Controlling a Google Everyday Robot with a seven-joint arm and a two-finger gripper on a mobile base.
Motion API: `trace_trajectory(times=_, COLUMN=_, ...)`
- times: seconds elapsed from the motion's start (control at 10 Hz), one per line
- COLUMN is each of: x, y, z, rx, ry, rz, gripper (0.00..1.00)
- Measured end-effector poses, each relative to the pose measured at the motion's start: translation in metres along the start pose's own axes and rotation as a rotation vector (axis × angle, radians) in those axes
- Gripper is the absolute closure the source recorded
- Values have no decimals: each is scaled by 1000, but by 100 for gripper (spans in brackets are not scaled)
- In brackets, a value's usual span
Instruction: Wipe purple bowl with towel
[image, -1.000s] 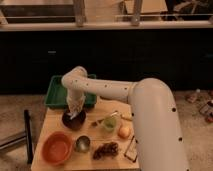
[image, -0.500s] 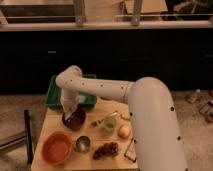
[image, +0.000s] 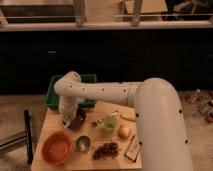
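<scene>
On the wooden counter (image: 49, 129) the orange bowl (image: 57, 148) sits front left, the gripper (image: 68, 119) hangs just beside the purple bowl's (image: 79, 119) left rim, its grip impossible to tell, a steel cup (image: 82, 144) just right of the orange bowl.

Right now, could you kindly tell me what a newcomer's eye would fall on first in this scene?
The large white robot arm dominates, reaching from the lower right across the wooden table, with its gripper at the left side of the purple bowl near the table's back left. Next is the bright orange bowl at the front left, a steel cup just to its right, and a green tray on the table's back left.
</scene>
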Motion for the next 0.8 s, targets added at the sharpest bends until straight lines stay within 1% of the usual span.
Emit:
trace_trajectory(times=0.2, x=-8, y=12, z=6, rx=2, ry=-26, rz=19, gripper=95)
trace_trajectory(times=0.5, x=-15, y=37, z=8, rx=-7, ry=-41, rz=84, gripper=95)
trace_trajectory(times=0.7, x=-13, y=53, z=9, rx=-26, ry=-46, rz=127, gripper=95)
trace_trajectory(times=0.8, x=-7, y=60, z=10, rx=-38, ry=-44, rz=148, gripper=95)
